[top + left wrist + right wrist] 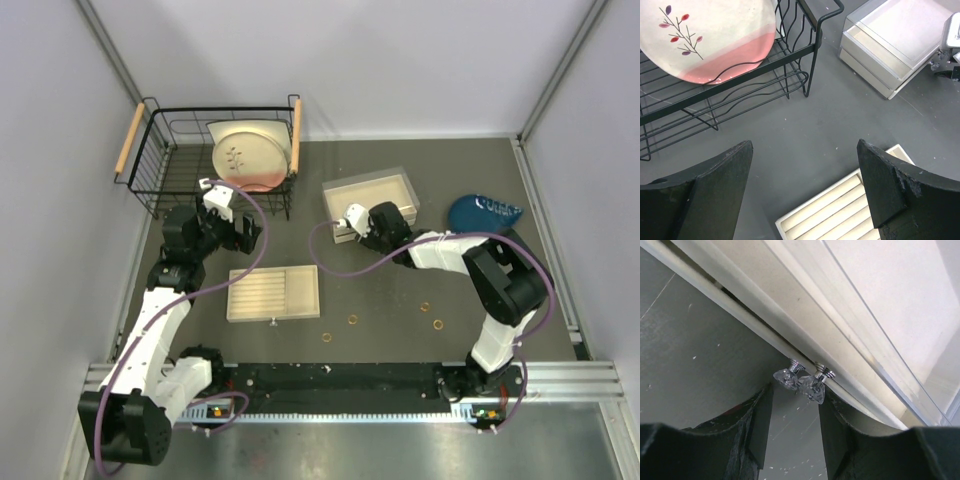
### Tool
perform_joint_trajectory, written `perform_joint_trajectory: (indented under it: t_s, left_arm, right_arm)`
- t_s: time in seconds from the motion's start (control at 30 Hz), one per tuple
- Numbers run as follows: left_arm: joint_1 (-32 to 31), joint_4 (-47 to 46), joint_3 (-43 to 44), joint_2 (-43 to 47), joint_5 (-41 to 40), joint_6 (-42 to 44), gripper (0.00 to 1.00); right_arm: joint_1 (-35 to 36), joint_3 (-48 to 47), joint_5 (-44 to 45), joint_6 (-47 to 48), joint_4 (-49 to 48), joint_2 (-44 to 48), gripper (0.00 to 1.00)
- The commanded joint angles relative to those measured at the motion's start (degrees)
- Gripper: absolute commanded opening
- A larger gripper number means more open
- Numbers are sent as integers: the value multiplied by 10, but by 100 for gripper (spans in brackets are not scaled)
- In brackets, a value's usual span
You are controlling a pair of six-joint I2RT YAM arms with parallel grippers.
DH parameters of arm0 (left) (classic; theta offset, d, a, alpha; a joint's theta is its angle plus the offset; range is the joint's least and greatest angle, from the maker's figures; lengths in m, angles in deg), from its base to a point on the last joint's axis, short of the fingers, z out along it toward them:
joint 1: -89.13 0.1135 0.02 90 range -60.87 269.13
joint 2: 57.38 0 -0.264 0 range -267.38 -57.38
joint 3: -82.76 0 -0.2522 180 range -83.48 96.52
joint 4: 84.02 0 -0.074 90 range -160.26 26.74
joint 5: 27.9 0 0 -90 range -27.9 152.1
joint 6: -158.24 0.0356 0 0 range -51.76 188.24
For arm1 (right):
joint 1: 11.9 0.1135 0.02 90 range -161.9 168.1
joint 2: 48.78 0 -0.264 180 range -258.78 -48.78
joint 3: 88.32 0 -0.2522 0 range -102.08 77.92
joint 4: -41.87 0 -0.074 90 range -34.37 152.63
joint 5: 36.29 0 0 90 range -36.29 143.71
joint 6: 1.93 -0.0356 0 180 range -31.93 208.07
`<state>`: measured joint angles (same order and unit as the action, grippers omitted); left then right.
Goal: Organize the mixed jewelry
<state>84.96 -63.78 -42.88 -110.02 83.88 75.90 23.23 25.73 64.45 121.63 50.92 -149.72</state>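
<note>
since the right pincer (795,407) sits spread at the front of the drawer box (805,305), one finger to each side of the two crystal knobs (807,380) and pinching nothing, the step in hand looks like pulling a drawer open. to do it well, the fingers should slide a little further forward so they close around a thin metal stem behind the facets, not on the slippery cut faces. they should press together on one knob only. the knobs sit right beside each other, so catching both could twist the box. the pull should run straight back along the surface (380,290), level and slow, because the box is probably light and may slide along instead of giving up its drawer.

the left pincer (804,147) hangs spread and empty above the gap between the wire basket (765,68) and the ridged tray (835,210); it could brace the box if needed. the jewelry lies well apart from all this: four gold rings (352,320) are scattered on the bare surface near the arms' bases, right of the tray. i cannot pick out a silver hoop.
</note>
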Motion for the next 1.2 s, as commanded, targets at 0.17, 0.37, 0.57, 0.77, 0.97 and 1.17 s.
perform_joint_trajectory:
  t_s: [0.17, 0.37, 0.57, 0.77, 0.97, 1.17]
  left_arm:
    - [0, -28, -4, 7, 4, 5, 91]
    - [0, -25, -4, 11, 7, 5, 91]
    - [0, -25, -2, 13, 12, 4, 91]
    - [0, -25, -1, 15, 12, 2, 91]
    - [0, -23, 1, 21, 6, 8, 91]
    - [0, -24, -3, 21, 4, 10, 91]
  right_arm:
    - [3, -22, -2, -24, 29, 24, 43]
    - [3, -9, -9, -24, 123, 131, 47]
    - [3, -26, 51, 5, 168, 227, 61]
    - [4, -32, 102, 70, 141, 225, 68]
    - [3, -28, 129, 118, 83, 176, 70]
    - [4, -21, 142, 142, 15, 139, 70]
